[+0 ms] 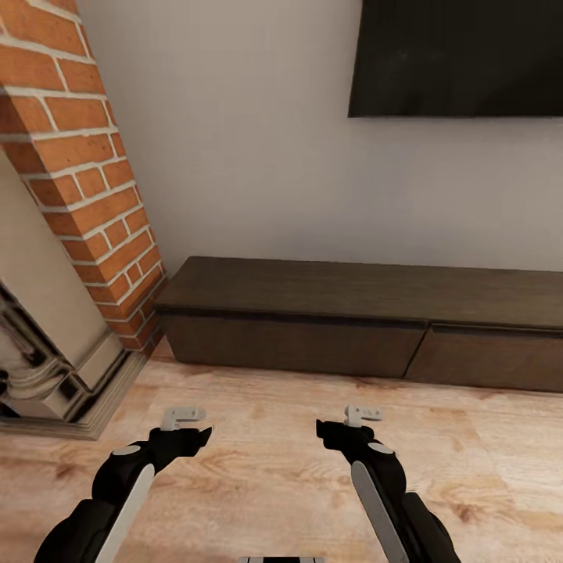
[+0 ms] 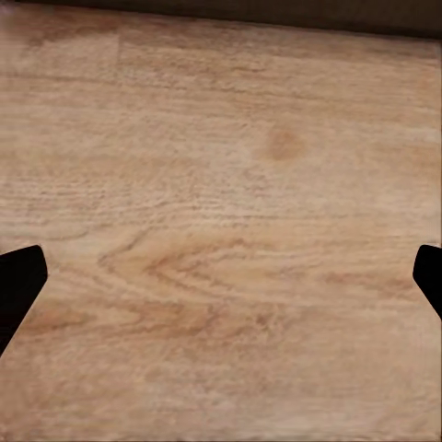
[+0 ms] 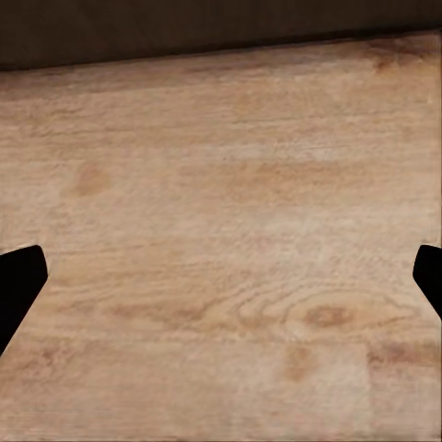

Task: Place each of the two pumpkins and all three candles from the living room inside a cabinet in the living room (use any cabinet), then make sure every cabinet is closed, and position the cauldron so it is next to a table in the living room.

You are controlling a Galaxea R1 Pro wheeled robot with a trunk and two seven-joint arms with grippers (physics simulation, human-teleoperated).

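Nearest the head camera, the left gripper (image 1: 205, 435) and the right gripper (image 1: 322, 430) hang side by side over the light wood plank floor (image 1: 274, 477), each with jaws spread wide apart and holding nothing; in both wrist views the black fingertips (image 2: 18, 281) (image 3: 18, 281) sit at opposite frame edges above bare planks. Beyond the floor, the cabinet (image 1: 313, 313) stands against the pale wall (image 1: 250, 156) with both wide fronts closed. A brick column (image 1: 86, 172) rises at the cabinet's left end, and a black TV (image 1: 461, 55) hangs on the wall above it.
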